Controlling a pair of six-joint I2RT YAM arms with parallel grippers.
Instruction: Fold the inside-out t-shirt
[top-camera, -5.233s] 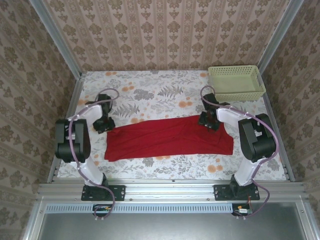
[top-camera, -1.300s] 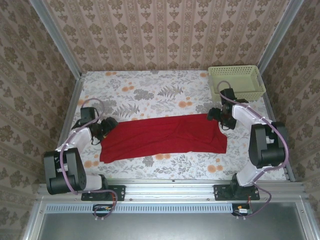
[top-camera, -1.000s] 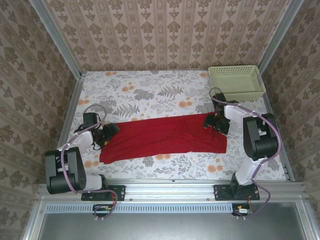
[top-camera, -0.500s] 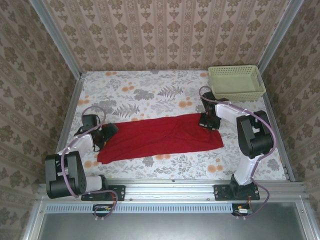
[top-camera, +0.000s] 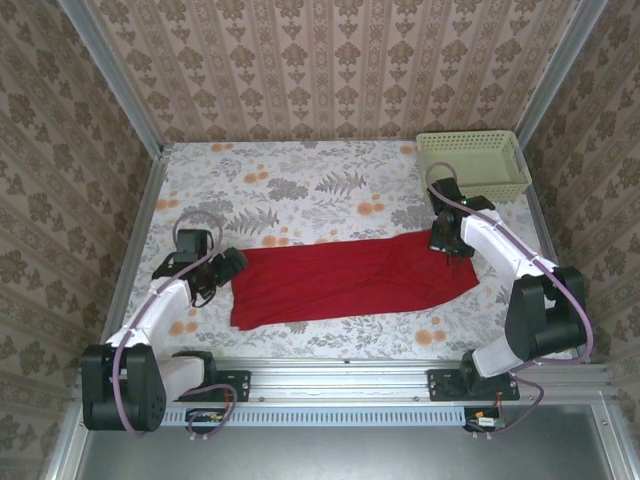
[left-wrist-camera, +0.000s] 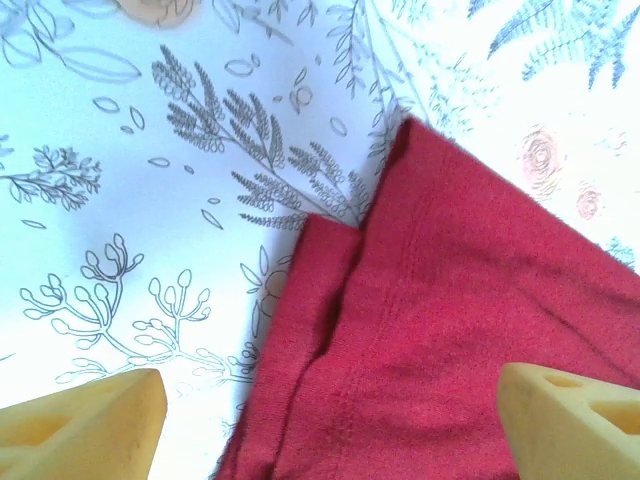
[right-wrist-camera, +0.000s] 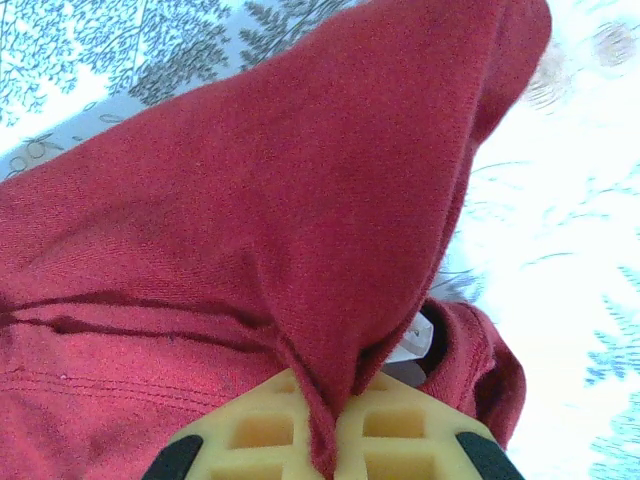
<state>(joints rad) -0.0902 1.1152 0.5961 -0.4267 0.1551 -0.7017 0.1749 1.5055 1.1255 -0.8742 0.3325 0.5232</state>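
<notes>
Spread on the floral table (top-camera: 300, 190), across its near half: the inside-out t-shirt (top-camera: 350, 280), a long red band running left to right, right end set a little farther back than the left.

At the band's left end, the left gripper (top-camera: 232, 262), jaws wide apart. From the left wrist: yellow fingertips (left-wrist-camera: 80, 430) in the two lower corners, well apart, with a folded corner of red cloth between them and a stitched hem running along it. Cannot tell whether touching the cloth or just above it.

At the band's far right corner, the right gripper (top-camera: 447, 243), closed tight on the cloth. From the right wrist: a ridge of red fabric pinched between the yellow pads (right-wrist-camera: 260, 430), draping away in a broad fold. Just right of the pinch, a small white tag (right-wrist-camera: 415, 335) peeking out from under the fold.

At the table's far right corner, a pale green basket (top-camera: 470, 165), apart from the shirt.
</notes>
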